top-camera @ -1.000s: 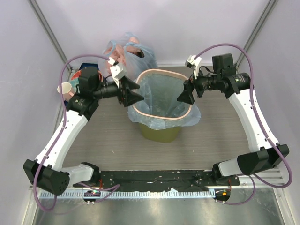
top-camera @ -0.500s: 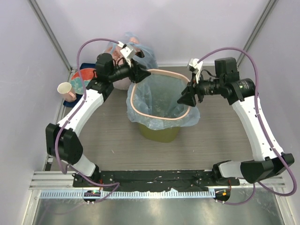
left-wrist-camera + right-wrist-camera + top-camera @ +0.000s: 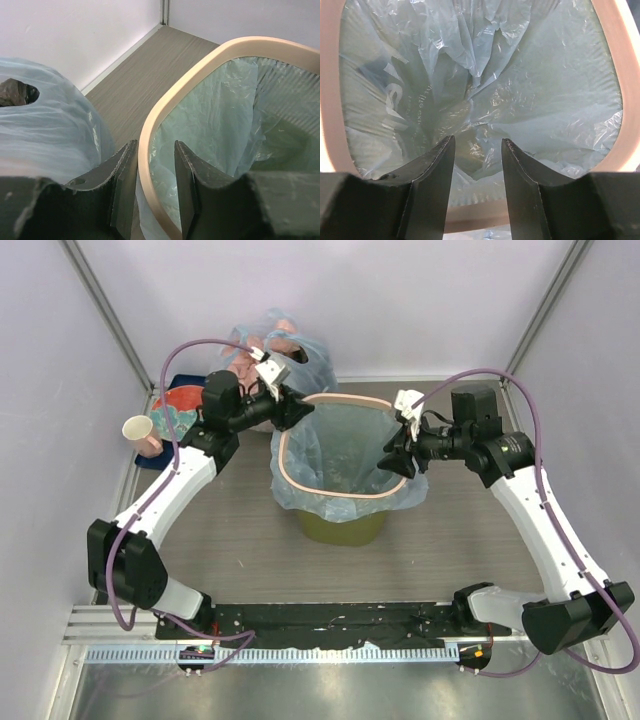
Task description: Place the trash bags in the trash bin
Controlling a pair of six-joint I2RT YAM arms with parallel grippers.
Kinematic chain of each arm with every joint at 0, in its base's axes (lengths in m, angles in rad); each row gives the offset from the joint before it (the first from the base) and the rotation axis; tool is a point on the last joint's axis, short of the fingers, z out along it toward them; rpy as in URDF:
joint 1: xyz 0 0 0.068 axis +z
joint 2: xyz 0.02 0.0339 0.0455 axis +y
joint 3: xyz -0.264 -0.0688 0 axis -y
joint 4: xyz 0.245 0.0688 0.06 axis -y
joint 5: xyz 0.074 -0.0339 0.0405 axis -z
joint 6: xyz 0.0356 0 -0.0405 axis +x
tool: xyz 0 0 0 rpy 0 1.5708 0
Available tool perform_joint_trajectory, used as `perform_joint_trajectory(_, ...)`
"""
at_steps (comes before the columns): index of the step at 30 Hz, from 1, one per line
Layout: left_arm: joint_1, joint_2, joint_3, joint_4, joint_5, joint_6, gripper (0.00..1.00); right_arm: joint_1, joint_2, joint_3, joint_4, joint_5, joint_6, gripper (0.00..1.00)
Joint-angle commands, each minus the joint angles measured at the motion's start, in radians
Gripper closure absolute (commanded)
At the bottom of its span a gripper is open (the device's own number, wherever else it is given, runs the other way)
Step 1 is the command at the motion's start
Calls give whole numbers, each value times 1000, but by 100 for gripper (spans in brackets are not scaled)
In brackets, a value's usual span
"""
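Observation:
The olive-green trash bin (image 3: 345, 530) stands mid-table. The light-blue trash bag (image 3: 340, 455) lines it and spills over its pinkish rim (image 3: 300, 485). My left gripper (image 3: 303, 410) is at the rim's back-left corner. In the left wrist view its jaws (image 3: 155, 145) straddle the rim (image 3: 200, 60) and bag film (image 3: 215, 115), with a gap still showing on the inner side. My right gripper (image 3: 392, 462) hangs at the right rim. In the right wrist view it (image 3: 478, 142) is open above the crinkled bag (image 3: 485, 75), with the rim (image 3: 480, 220) running below the fingers.
A knotted blue bag with pink lumps (image 3: 270, 345) sits against the back wall behind the bin, close beside my left gripper (image 3: 45, 130). A paper cup (image 3: 137, 432) and a red-and-teal dish (image 3: 175, 405) lie at the far left. Walls close in on three sides.
My left arm swung from the bin's left side to the back-left rim corner. The right gripper dropped slightly toward the right rim. Both pairs of jaws have narrowed.

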Motion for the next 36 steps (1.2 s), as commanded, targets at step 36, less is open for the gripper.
perform_joint_trajectory(36, 0, -98, 15, -100, 67, 131, 28, 2, 4, 23, -42, -17, -11, 32)
